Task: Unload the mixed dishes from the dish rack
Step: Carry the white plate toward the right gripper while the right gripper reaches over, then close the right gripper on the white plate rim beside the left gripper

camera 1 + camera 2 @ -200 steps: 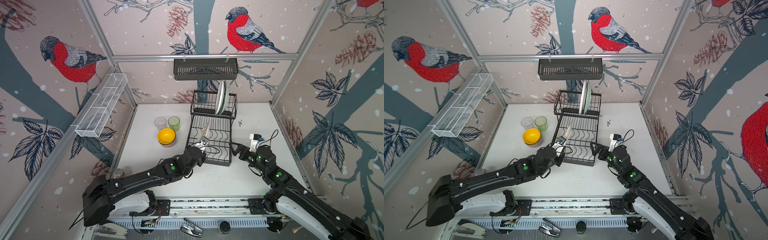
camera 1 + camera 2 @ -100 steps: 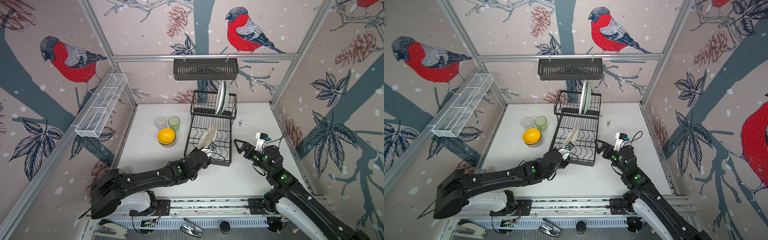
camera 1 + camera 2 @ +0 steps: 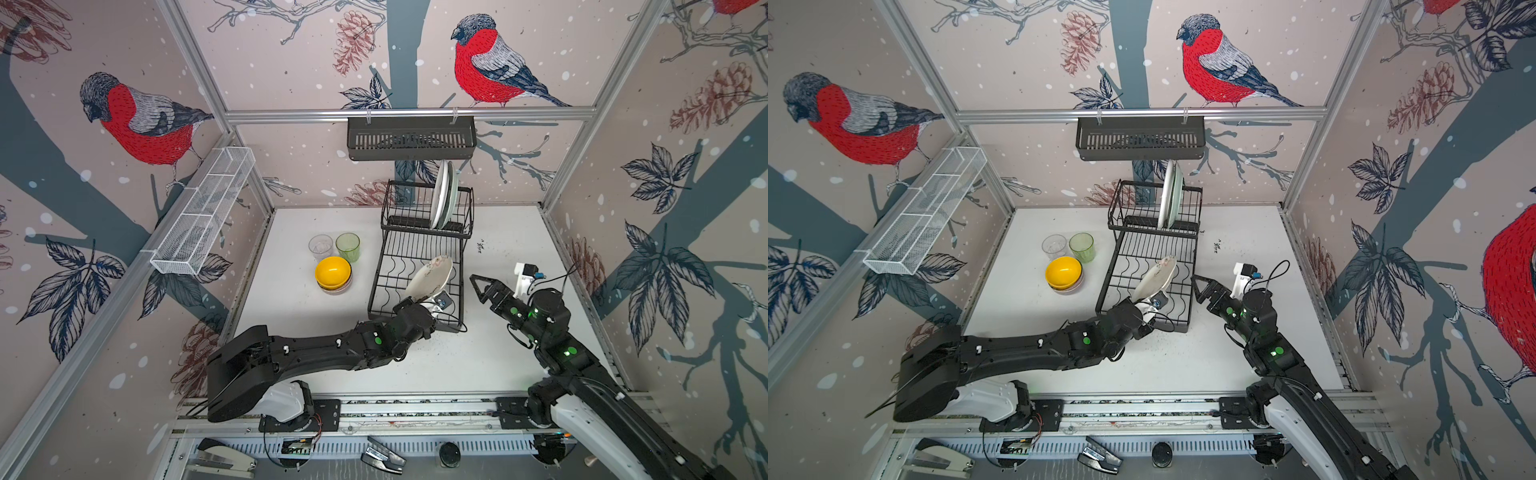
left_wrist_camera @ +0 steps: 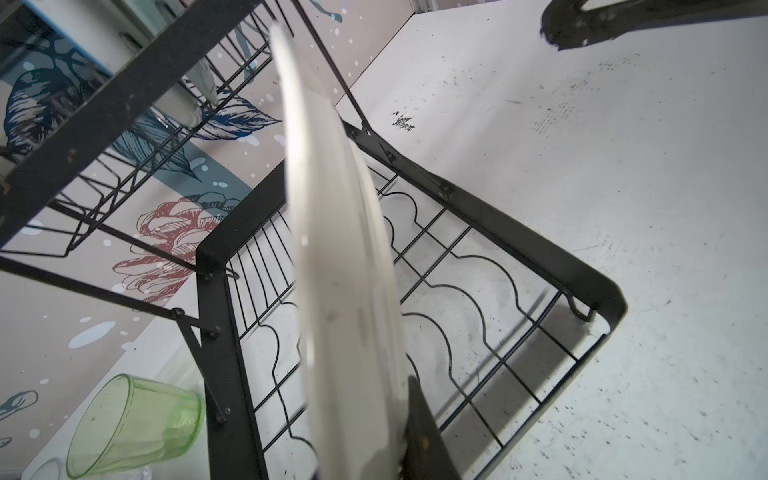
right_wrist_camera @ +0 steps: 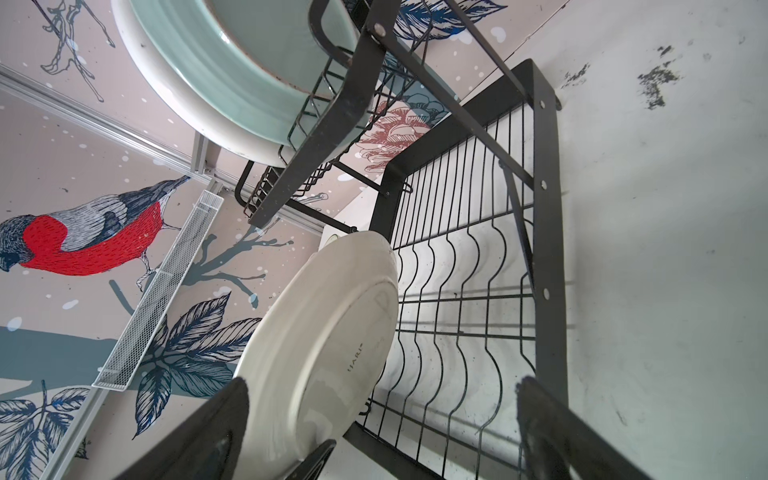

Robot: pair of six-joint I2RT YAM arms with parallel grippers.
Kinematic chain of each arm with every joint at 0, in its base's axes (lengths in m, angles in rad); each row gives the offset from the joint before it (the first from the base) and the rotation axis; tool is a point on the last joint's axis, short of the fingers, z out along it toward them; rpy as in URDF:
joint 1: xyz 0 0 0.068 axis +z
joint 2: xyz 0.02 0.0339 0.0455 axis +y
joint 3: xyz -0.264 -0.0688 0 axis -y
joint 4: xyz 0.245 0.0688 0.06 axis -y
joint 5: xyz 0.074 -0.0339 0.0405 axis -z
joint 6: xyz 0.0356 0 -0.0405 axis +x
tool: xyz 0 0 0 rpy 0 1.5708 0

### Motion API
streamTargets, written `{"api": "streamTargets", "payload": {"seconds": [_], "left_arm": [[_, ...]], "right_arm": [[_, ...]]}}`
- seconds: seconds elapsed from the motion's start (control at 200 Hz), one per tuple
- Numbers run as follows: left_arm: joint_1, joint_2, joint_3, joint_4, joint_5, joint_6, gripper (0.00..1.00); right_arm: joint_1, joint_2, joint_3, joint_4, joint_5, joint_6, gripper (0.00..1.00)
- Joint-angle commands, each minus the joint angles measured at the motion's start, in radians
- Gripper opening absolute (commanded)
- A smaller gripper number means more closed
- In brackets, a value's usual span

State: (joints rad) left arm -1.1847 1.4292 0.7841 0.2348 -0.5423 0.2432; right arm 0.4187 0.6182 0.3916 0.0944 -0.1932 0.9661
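Dishes sit in two groups in both top views, in and beside the black wire dish rack (image 3: 424,228) at the back of the white desk (image 3: 498,365). In the rack's raised basket a slotted cream plate (image 3: 439,195) and a mint plate (image 3: 454,193) stand on edge, close together. Left of the rack, on the desk, a clear tumbler (image 3: 320,248) and a pale-green tumbler (image 3: 348,246) stand side by side. Just nearer is a yellow bowl (image 3: 333,271), nested in another bowl of which only a pinkish rim shows. The left gripper (image 3: 419,300) reaches over the rack's near edge and pinches the lower rim of the held cream plate (image 3: 430,275), which leans tilted above the wavy-wire tray. The right gripper (image 3: 478,283) hovers just right of the rack's near corner, spread wide, apart from the plate and gripping nothing.

In the left wrist view the held cream plate (image 4: 340,270) runs edge-on through the middle, with one dark finger (image 4: 424,432) against its face. The rack's tray wires and black rim (image 4: 519,249) lie behind it. The pale-green tumbler (image 4: 133,424) stands outside the rack's rim.

In the right wrist view the right gripper's two fingers (image 5: 199,436) stand far apart. The held cream plate (image 5: 328,345) shows its underside, with a small maker's mark, over the rack's tray. The mint plate (image 5: 257,54) sits in the raised basket, a cream rim behind it. A white mesh trough (image 5: 158,291) hangs on the wall beyond the rack.
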Motion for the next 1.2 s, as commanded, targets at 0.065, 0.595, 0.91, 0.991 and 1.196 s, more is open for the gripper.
{"api": "streamTargets", "payload": {"seconds": [0.065,0.595,0.91,0.991,1.196], "left_arm": [[-0.044,0.08,0.057,0.157,-0.04,0.082,0.0],[-0.155,0.282,0.149,0.301,-0.22,0.246,0.0],[-0.181,0.36,0.189,0.361,-0.275,0.33,0.0],[-0.185,0.376,0.199,0.378,-0.288,0.338,0.0],[-0.188,0.413,0.207,0.395,-0.323,0.352,0.0]], "right_arm": [[-0.018,0.014,0.017,-0.006,-0.023,0.029,1.0],[-0.053,0.039,0.027,-0.055,-0.071,0.034,0.9],[-0.057,0.098,0.039,-0.062,-0.132,0.02,0.63],[-0.059,0.094,0.039,-0.069,-0.13,0.017,0.53],[-0.07,0.066,0.039,-0.097,-0.107,0.014,0.2]]}}
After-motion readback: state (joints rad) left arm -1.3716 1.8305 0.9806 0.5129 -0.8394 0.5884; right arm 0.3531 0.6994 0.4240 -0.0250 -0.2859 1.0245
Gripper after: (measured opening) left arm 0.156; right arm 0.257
